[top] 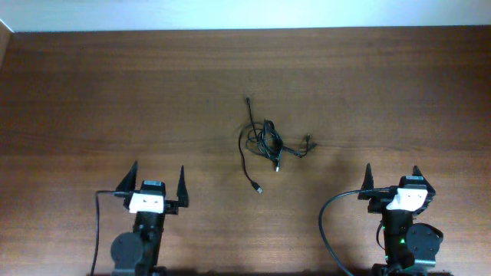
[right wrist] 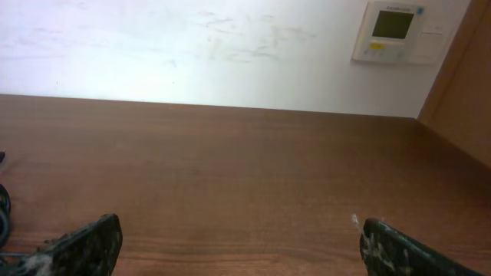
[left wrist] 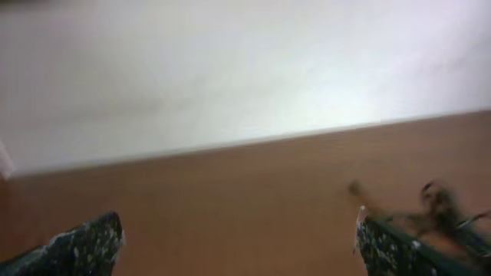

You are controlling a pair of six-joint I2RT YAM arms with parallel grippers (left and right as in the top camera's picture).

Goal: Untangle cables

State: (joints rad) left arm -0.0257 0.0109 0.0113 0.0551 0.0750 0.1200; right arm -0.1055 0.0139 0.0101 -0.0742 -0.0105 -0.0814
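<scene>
Tangled black cables point(top: 267, 142) in the middle of the table point(top: 92, 92), left gripper point(top: 158, 169) by the near edge, jaws wide, empty, right gripper point(top: 392, 170) toward the near right corner, jaws wide, empty

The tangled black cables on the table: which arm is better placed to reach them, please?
Probably left: the tangle of thin black cables lies slightly nearer the open left gripper, one plug end trailing towards it.

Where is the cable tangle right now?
In the overhead view the cables lie on the table near its middle, ahead of and between the left pincer and the right pincer, touching neither.
</scene>
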